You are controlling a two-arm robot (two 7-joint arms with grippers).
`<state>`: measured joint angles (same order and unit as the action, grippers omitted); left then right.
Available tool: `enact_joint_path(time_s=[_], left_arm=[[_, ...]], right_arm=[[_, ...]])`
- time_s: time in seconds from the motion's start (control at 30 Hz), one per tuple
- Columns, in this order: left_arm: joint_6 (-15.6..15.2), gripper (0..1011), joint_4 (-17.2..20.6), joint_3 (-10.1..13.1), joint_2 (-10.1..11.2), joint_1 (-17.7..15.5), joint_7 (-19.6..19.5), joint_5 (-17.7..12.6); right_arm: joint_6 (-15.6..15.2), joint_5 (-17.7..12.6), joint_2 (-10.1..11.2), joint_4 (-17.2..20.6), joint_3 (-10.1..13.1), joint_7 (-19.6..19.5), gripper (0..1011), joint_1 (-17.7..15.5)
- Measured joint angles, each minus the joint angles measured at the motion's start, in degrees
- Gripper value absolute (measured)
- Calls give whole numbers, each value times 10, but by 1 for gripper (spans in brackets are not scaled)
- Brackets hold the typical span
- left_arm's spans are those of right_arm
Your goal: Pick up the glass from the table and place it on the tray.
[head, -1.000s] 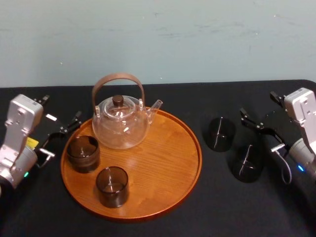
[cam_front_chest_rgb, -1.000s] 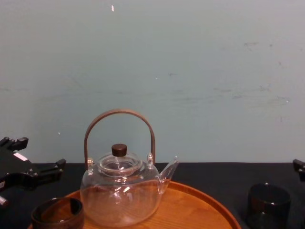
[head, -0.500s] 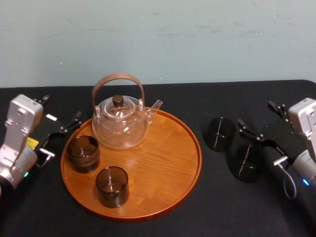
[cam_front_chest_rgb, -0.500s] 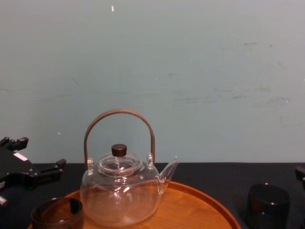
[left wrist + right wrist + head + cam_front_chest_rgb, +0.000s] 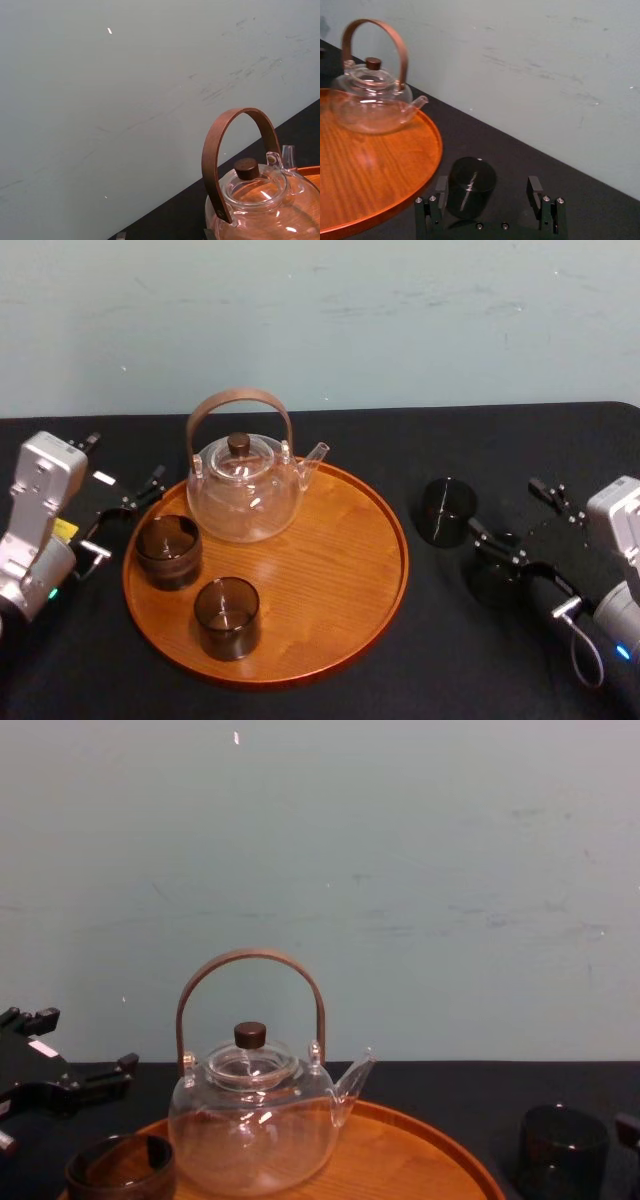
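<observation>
right gripper (image 5: pixel 488 189), spread open at the round orange-brown wooden tray's (image 5: pixel 340 560) 3 o'clock, has the dark smoked glass (image 5: pixel 470 182) off-centre; a finger could topple it. left gripper (image 5: pixel 124 458) idles, open.

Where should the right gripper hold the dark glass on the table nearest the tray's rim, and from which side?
Across its round side wall, near mid-height. The glass stands upright, a plain handle-less cylinder, so opposite wall points suit the open right gripper. Probably come from the robot's right: the tray rim lies on its left. The left gripper is parked left of the tray.
</observation>
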<state>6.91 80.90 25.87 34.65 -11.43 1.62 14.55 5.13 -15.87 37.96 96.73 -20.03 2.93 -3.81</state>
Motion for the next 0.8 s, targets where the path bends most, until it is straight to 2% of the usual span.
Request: enact_joint_path(time_s=[0.03,0.1,0.8], left_arm=[[0,1001,0,0,0,0,0,0],[0,1001,0,0,0,0,0,0],[0,1001,0,0,0,0,0,0]], right_arm=[[2,-2,-1,14,8,14,1002,-26],[0,-1,-3,14,10,17,1002,-31],[-7,9,-21,15,29,46,1002,-55]])
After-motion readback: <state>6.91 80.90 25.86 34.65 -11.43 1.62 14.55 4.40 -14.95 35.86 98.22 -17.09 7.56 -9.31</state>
